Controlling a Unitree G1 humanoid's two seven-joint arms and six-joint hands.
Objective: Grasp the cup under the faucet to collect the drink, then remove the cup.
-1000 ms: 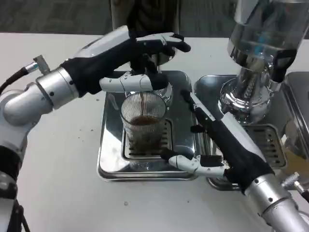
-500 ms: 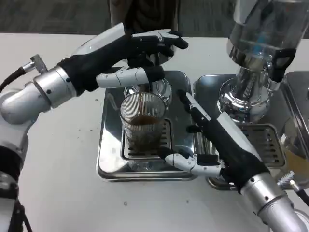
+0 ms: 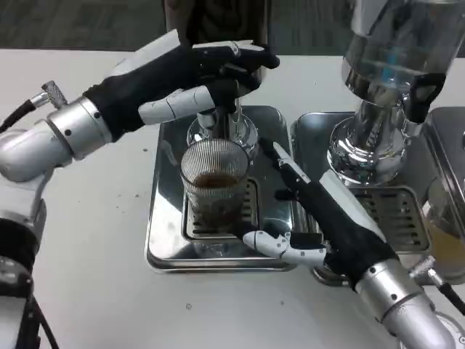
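Observation:
A ribbed clear cup [image 3: 214, 185] with dark drink in its lower part stands on the grate of a steel drip tray [image 3: 163, 240], right under the faucet [image 3: 221, 127]. My left hand [image 3: 189, 73] reaches over the top of the faucet, with the fingers lying across its lever and the thumb below them. My right hand [image 3: 327, 218] is just right of the cup, its fingers spread. The thumb lies low by the cup's base and the fingers stand off from the cup's right side. I cannot tell whether the thumb touches the cup.
A second dispenser [image 3: 378, 87] with a clear, shiny body stands at the right over its own drip tray [image 3: 407, 211], close behind my right forearm. White tabletop [image 3: 87, 240] lies to the left and in front.
My left hand has risen a little at the faucet top. The dark stream into the cup no longer shows. My right hand has edged left, closer to the cup.

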